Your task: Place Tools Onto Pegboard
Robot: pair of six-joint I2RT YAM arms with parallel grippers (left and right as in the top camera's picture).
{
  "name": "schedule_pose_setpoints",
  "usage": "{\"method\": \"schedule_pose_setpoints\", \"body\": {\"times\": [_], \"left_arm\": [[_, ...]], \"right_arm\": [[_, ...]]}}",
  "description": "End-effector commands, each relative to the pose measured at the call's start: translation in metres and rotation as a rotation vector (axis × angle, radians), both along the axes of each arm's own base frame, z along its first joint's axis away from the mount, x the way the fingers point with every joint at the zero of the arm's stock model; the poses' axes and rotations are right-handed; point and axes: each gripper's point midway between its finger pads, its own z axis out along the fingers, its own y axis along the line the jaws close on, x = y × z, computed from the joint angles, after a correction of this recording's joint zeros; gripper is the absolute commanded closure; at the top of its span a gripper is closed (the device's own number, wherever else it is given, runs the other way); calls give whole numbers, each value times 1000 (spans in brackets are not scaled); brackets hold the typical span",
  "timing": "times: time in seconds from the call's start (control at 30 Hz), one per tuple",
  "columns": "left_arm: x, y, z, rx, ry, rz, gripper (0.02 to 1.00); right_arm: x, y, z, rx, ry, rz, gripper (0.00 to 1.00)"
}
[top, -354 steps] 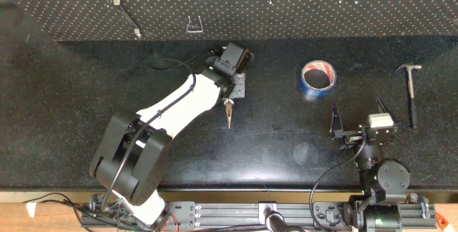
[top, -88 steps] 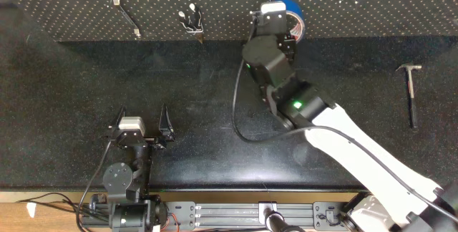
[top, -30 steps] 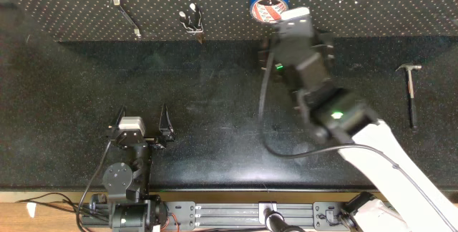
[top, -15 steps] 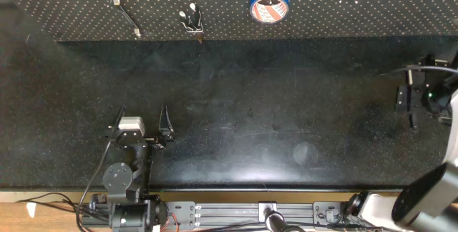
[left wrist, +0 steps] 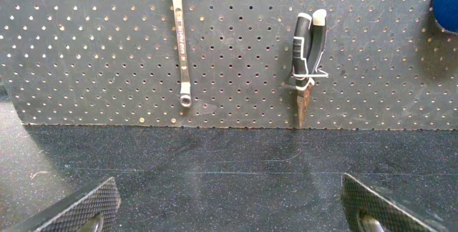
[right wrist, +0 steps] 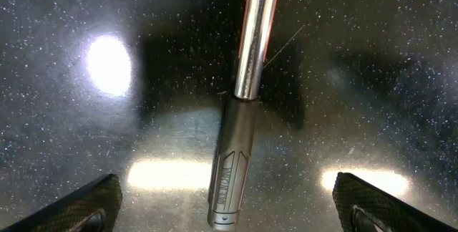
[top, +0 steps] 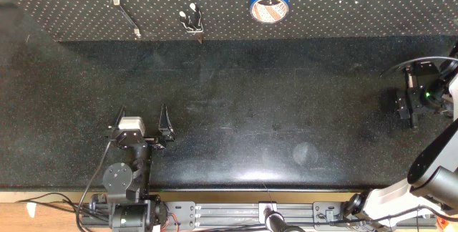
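Covering most of the hammer [right wrist: 247, 81] in the top view, the right gripper [top: 410, 103] hangs over it near the right edge of the table [top: 286, 103]. The right wrist view cuts the head off and leaves only the steel shaft and the dark grip, lying flat on the table. The right fingers [right wrist: 79, 207] are spread wide, one on each side of the grip and well clear of it, holding nothing. The left gripper [top: 143, 123] sits near the table's front edge, toward the left. Its fingers are also wide apart and empty, facing the pegboard [top: 71, 3] along the back edge. A wrench [left wrist: 179, 39], pliers [left wrist: 306, 60] and a blue tape roll [top: 269, 1] hang there, the roll cut off in the left wrist view.
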Motion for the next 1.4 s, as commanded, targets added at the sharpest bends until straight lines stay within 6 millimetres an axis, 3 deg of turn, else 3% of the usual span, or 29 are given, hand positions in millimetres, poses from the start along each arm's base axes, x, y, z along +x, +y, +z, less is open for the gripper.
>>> {"method": "schedule_pose_setpoints", "body": {"times": [0.03,0.53,0.6,0.63,0.67,0.77,0.93,1.07,1.17,1.27,1.4], "left_arm": [[0,0,-1,-5,2,1,23],[0,0,-1,-5,2,1,23],[0,0,-1,-4,2,1,23],[0,0,-1,-4,2,1,23],[0,0,-1,-5,2,1,23],[0,0,-1,-5,2,1,23],[0,0,-1,-5,2,1,23],[0,0,-1,-5,2,1,23],[0,0,-1,-5,2,1,25],[0,0,-1,-5,2,1,23],[0,0,-1,-5,2,1,23]], "right_arm": [[-1,-5,-6,-11,14,-45,38],[-2,1,-21,37,41,-59,38],[-2,2,-22,39,43,-59,75],[-3,2,-23,40,45,-59,332],[-3,2,-23,40,46,-59,474],[-3,2,-23,40,46,-59,695],[-3,2,-23,40,46,-59,915],[-2,1,-22,38,40,-59,923],[10,8,-3,73,-60,-62,925],[27,31,63,184,-337,-84,925],[20,62,129,183,-488,-152,925]]}}
